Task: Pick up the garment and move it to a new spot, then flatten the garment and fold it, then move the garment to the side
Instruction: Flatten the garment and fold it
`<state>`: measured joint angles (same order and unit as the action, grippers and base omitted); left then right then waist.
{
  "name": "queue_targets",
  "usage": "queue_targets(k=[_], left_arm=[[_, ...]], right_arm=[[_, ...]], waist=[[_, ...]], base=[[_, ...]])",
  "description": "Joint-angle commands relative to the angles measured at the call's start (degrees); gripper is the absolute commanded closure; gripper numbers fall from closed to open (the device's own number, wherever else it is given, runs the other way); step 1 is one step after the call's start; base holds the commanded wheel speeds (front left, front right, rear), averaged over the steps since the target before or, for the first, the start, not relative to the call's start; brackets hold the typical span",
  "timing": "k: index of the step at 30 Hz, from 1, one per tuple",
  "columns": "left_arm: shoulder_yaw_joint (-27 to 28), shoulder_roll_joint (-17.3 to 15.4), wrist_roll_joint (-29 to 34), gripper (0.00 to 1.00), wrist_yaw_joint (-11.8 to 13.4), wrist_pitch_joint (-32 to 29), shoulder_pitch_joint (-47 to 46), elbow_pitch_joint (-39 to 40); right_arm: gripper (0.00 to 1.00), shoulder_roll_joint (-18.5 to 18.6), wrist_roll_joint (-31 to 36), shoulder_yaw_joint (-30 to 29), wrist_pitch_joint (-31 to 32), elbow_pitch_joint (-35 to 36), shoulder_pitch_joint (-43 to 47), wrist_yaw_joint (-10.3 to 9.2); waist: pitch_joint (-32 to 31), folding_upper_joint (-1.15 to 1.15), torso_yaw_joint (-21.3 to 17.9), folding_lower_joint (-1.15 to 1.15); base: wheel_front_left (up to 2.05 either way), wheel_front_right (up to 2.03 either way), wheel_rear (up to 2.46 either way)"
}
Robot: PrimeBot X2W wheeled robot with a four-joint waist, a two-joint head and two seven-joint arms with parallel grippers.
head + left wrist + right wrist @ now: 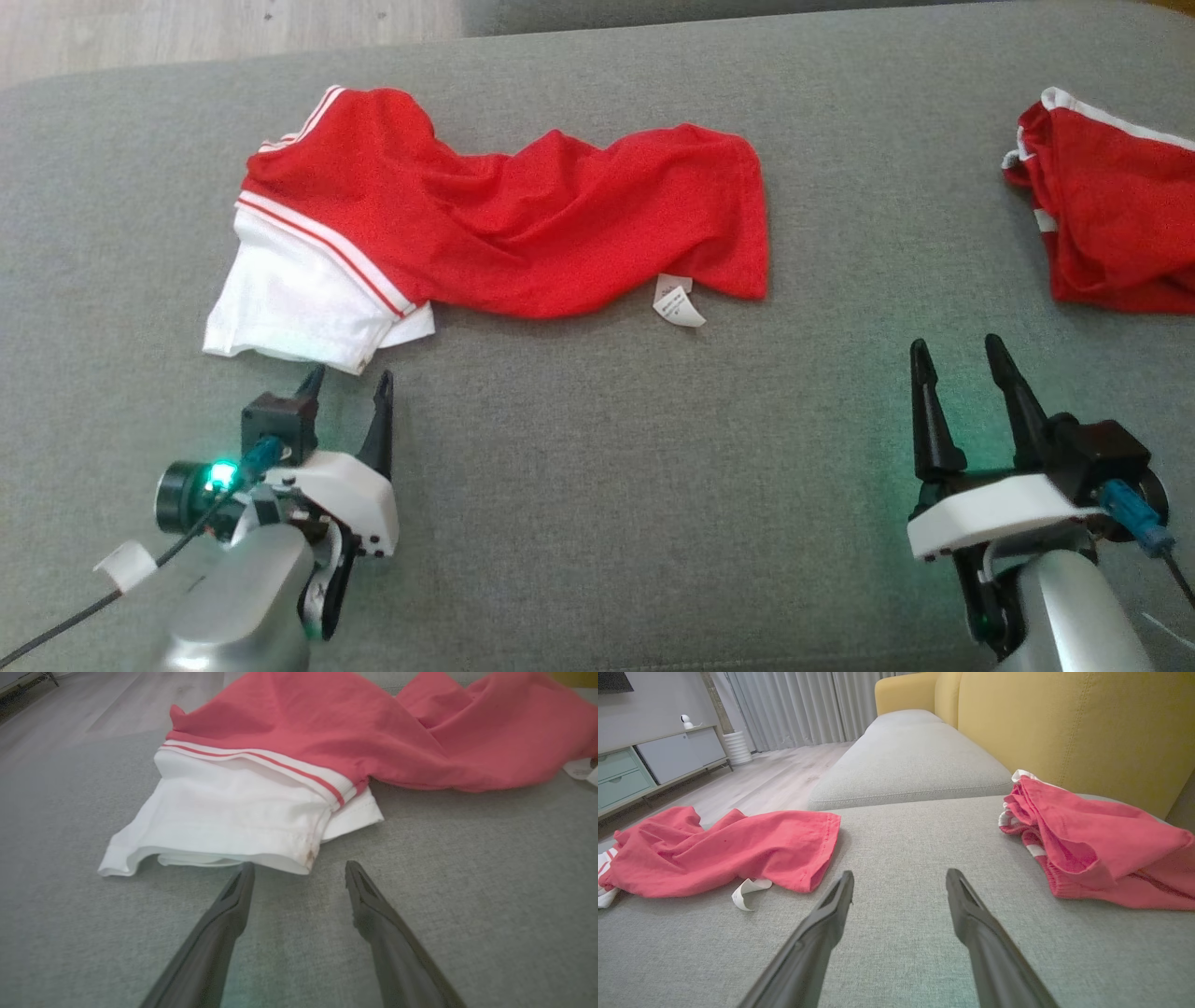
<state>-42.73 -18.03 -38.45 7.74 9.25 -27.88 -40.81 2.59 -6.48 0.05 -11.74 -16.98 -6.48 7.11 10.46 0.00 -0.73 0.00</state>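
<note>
A red garment with a white, red-striped end lies crumpled across the grey cushion; a white label sticks out at its near edge. My left gripper is open just in front of the white end, its fingertips close to the hem and apart from it. In the left wrist view the garment lies just beyond the left gripper. My right gripper stands open over bare cushion, well right of the garment. The right wrist view shows the garment to the left of the right gripper.
A second red garment with white trim lies bunched at the cushion's right edge, seen also as a red heap against the yellow sofa back. Wooden floor lies beyond the cushion's far edge. A sideboard stands across the room.
</note>
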Motion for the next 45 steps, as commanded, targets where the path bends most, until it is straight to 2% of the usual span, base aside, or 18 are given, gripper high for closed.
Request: queue_targets(k=[1,12,17,26,30,31,33,39,45], left_arm=[[2.0,-0.92,-0.44,0.0,0.3,-0.02,-1.85,0.35],[2.4,-0.07,-0.28,0.01,0.69,2.81,-2.93,0.67],[2.92,-0.27,-0.17,0.2,1.42,3.53,-3.57,2.44],[5.16,-0.37,-2.2,0.4,2.9,3.16,-4.83,1.81],[6.44,0.12,-3.72,0.55,2.94,3.2,-5.33,0.7],[6.57,0.18,-3.87,0.64,2.89,3.28,-5.43,0.47],[6.86,0.29,-4.1,1.0,2.82,3.55,-5.58,0.12],[7.9,-0.05,-2.77,1.0,3.69,5.22,-4.96,1.87],[8.77,-1.27,0.22,1.0,6.19,5.7,1.02,10.35]], right_arm=[[0.0,0.29,0.5,1.47,0.07,2.21,-0.62,0.37],[0.0,0.29,0.5,1.52,0.21,2.61,-0.51,0.37],[0.0,0.29,0.43,1.5,0.21,2.72,-0.65,0.37],[0.0,0.29,0.35,1.69,0.03,2.3,-1.56,0.37],[0.0,0.29,0.44,1.66,-0.09,2.19,-1.77,0.37],[0.0,0.29,0.46,1.62,-0.13,2.14,-1.82,0.37],[0.0,0.29,0.46,1.51,-0.2,2.04,-1.91,0.37],[0.0,0.29,0.39,0.8,-0.49,1.5,-1.85,0.37],[0.0,0.29,0.07,0.3,-0.73,1.07,-1.24,0.37]], waist=[[0.14,0.0,-0.2,0.0],[0.49,0.0,-0.4,0.0],[0.87,0.0,-0.38,0.0],[1.95,0.0,-1.19,0.0],[2.34,0.0,-1.67,0.0],[2.39,0.0,-1.77,0.0],[2.49,0.0,-1.9,0.0],[1.73,0.0,-1.22,0.0],[0.31,0.0,0.43,0.0]], base=[[0.0,0.0,0.0],[0.0,0.0,0.0],[0.0,0.0,0.0],[0.0,0.0,0.0],[0.0,0.0,0.0],[0.0,0.0,0.0],[0.0,0.0,0.0],[0.0,0.0,0.0],[0.0,0.0,0.0]])
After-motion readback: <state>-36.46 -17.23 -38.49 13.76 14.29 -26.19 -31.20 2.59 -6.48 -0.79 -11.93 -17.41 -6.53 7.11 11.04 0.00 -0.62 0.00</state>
